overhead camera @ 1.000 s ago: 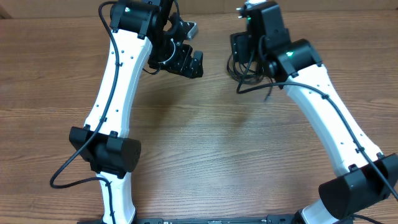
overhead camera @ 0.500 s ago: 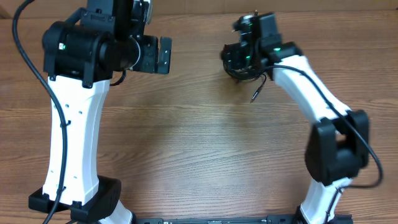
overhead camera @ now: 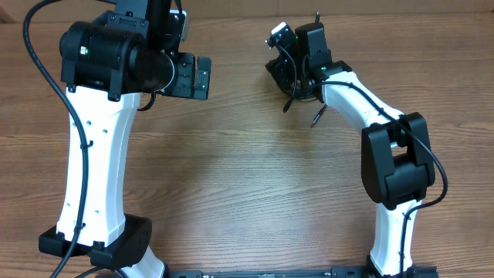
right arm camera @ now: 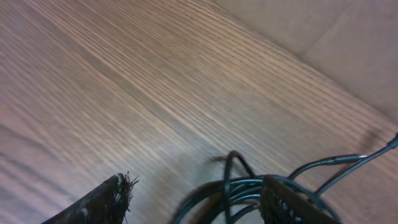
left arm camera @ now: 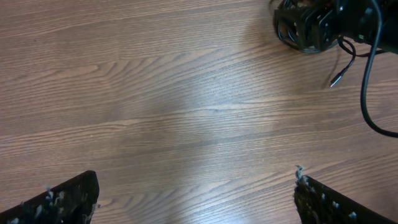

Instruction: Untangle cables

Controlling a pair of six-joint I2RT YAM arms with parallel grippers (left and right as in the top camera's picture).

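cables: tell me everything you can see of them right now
The cables are thin black cords, rubbery-looking, bunched in a small looped tangle at the far side of the wood table, right of centre. One loose end with a small plug trails out onto the wood. The loops sit on the table below the spread fingers of the right gripper; no clamped grip shows.

overhead looks straight down on the whole bench point(overhead camera: 247, 193). left wrist sits high, facing down, cables point(left arm camera: 298, 31) at its top edge; right wrist skims them up close.
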